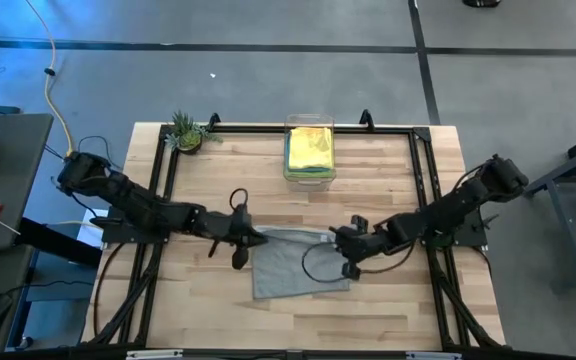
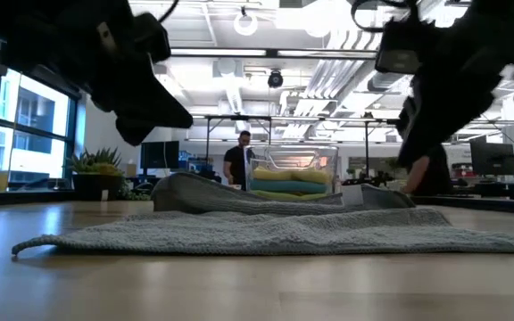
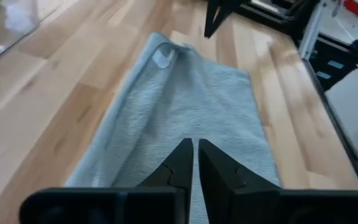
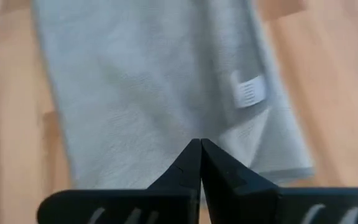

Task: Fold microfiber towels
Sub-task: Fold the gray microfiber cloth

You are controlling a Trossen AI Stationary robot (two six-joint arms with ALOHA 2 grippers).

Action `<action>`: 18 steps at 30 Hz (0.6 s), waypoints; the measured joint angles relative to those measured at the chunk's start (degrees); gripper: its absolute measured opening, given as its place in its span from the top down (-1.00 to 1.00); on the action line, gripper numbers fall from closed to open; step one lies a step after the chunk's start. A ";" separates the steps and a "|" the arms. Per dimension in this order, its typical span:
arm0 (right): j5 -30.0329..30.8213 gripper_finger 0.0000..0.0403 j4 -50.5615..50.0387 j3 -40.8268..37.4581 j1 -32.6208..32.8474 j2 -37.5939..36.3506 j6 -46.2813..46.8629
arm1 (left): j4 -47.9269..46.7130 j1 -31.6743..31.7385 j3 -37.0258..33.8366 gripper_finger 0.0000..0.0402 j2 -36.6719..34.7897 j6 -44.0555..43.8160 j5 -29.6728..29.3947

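So the grey towel [image 1: 293, 265] is lying on the wooden surface [image 1: 388, 300] at lower centre of the overhead frame, and it looks like it's been folded over at least once: there's a doubled layer along its upper edge, and the little white tag [image 4: 249, 92] shows near a turned-over corner. The left hand [image 1: 258, 238] sits at the towel's upper-left corner with its fingers nearly together, just a sliver of gap, and nothing visibly pinched between them. The right hand [image 1: 340, 238] is at the upper-right edge, fingers fully closed, also empty as far as the wrist view shows.

The clear bin [image 1: 309, 150] at top centre holds a stack of folded towels, yellow on top, with green and blue showing below it.

My guess is the grey one is mid-fold, probably needing another fold or two before it's done.
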 joint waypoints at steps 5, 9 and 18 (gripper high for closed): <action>0.43 0.83 0.02 0.06 -2.16 0.19 0.10 | -1.38 3.55 -0.01 0.76 0.00 1.30 2.67; 2.34 0.53 0.40 0.09 -2.63 2.29 0.24 | -3.80 4.97 -0.01 0.59 0.01 1.91 2.61; 11.53 0.18 3.30 0.09 1.91 7.62 -6.41 | -11.34 2.89 -0.01 0.22 0.02 11.70 -1.25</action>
